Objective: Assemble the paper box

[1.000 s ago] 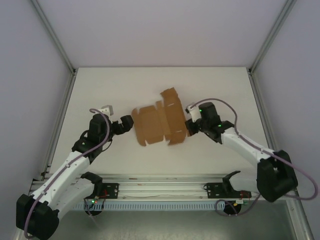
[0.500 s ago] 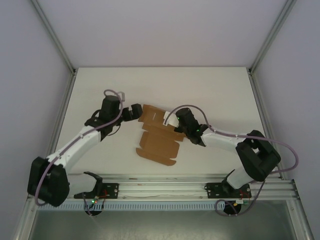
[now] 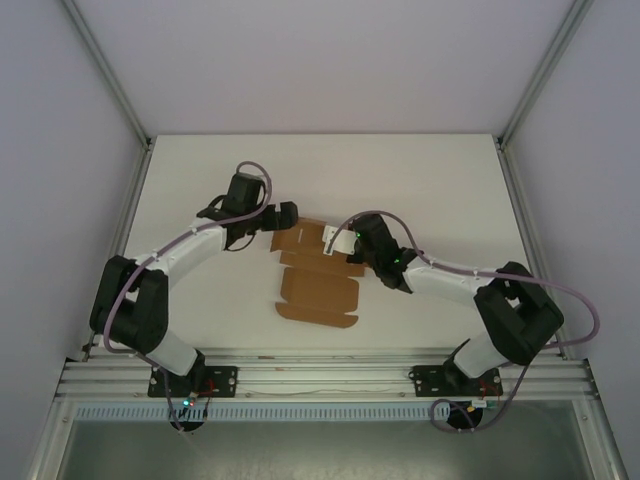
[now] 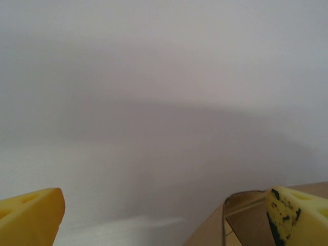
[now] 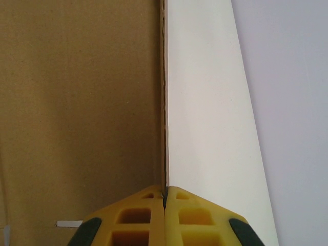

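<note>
The box [image 3: 318, 290], a mostly flat brown sheet, lies at the centre of the table [image 3: 430, 180]. The right hand [image 3: 350, 247] is clamped on its upper right edge, with the fingers [image 5: 138, 218] pressed together on the card. The left hand [image 3: 284, 215] is spread wide at the sheet's upper left corner, with the card just beside one finger.

Left gripper [image 4: 164, 201] wide open — right gripper [image 5: 165, 195] clamped on paper box [image 5: 82, 102]

Bright, diffuse, even light. Left wrist view: soft shadow band toward 3 o'clock; fingertips [image 4: 31, 215] at 7 o'clock defocused.
</note>
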